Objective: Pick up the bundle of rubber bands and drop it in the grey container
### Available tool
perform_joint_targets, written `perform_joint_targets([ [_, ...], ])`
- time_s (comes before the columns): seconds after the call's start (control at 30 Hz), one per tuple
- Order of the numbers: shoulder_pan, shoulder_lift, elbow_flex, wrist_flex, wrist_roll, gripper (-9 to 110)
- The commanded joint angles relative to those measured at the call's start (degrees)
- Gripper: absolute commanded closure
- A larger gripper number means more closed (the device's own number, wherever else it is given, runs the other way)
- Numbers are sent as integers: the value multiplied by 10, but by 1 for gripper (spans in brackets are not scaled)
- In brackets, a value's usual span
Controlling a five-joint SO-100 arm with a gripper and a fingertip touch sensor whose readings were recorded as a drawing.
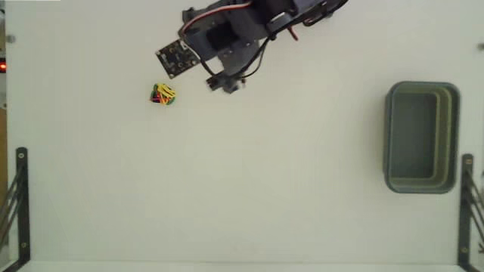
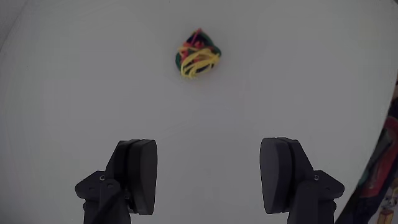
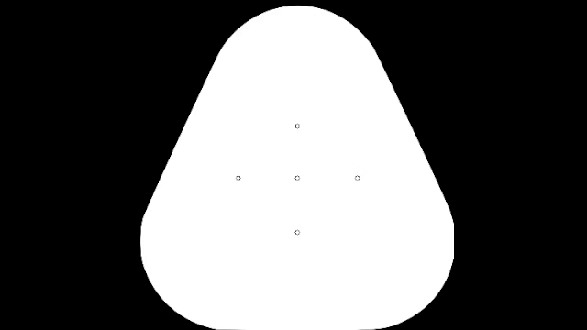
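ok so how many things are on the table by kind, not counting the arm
bundle of rubber bands: 1, lying loose on the white table, ahead of the open hand in the wrist view
grey container: 1, at the right of the fixed view, nothing seen in it
black brackets at the table's edges: 2
total: 4

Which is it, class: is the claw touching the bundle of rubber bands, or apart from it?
Apart. In the wrist view, bare white table lies between the open claw and the bundle of rubber bands ahead of it.
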Motion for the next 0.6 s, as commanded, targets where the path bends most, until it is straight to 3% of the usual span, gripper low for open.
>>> perform_joint_targets([
  [0.0, 7, -4, -24, -19, 3, -9],
  [0.57, 7, -125, -75, -89, 3, -9],
])
